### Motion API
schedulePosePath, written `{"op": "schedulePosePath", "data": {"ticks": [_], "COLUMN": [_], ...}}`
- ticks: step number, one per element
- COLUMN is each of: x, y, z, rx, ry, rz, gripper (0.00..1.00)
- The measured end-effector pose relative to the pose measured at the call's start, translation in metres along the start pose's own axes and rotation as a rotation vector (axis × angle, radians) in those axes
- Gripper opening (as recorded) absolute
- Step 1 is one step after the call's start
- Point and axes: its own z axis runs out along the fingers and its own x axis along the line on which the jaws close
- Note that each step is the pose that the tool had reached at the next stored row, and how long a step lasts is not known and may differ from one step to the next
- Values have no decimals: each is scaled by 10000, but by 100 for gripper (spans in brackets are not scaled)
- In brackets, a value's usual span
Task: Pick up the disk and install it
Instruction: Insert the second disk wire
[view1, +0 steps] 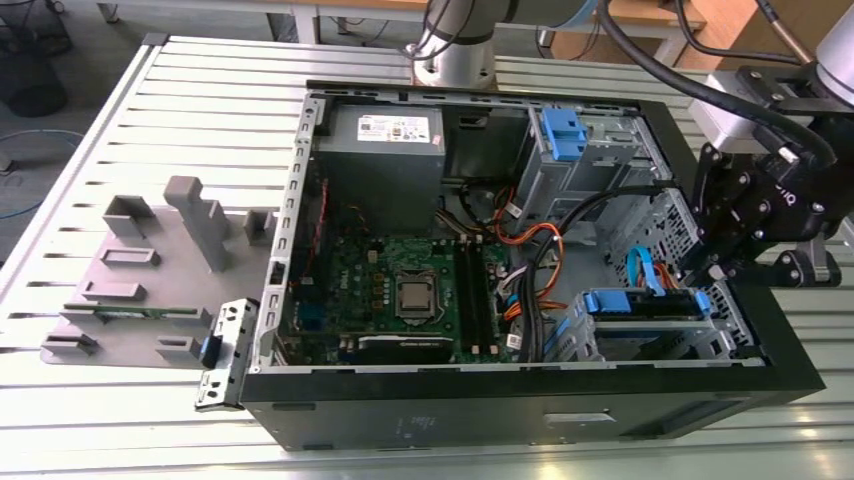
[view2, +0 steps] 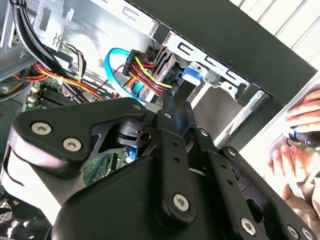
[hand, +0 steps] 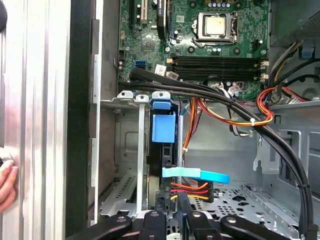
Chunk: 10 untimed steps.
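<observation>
Disk (hand: 163, 129) seated edge-up in the lower drive cage (hand: 131, 150) of the computer case (view1: 534, 420), directly ahead of the end effector (hand: 172, 212), long axis in line with its reach, fingers slightly apart, grasping nothing.

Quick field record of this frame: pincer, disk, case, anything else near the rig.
pincer: up at the case's top rim, at the drive bay by the exterior view's right wall
disk: blue-railed, on edge in the bay slot, just ahead of the pincer
cables: red, orange and yellow leads at the disk's end, light blue cable across them
case: lying open on the slatted table, motherboard exposed
person: a hand beside the case in the second wrist view
</observation>
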Motion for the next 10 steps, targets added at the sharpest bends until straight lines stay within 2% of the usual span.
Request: {"op": "schedulePosePath", "data": {"ticks": [5,10], "x": [0,0], "y": [0,30], "z": [-3,-3], "rx": [0,0], "ry": [2,2], "rz": [-1,0], "gripper": [24,24]}}
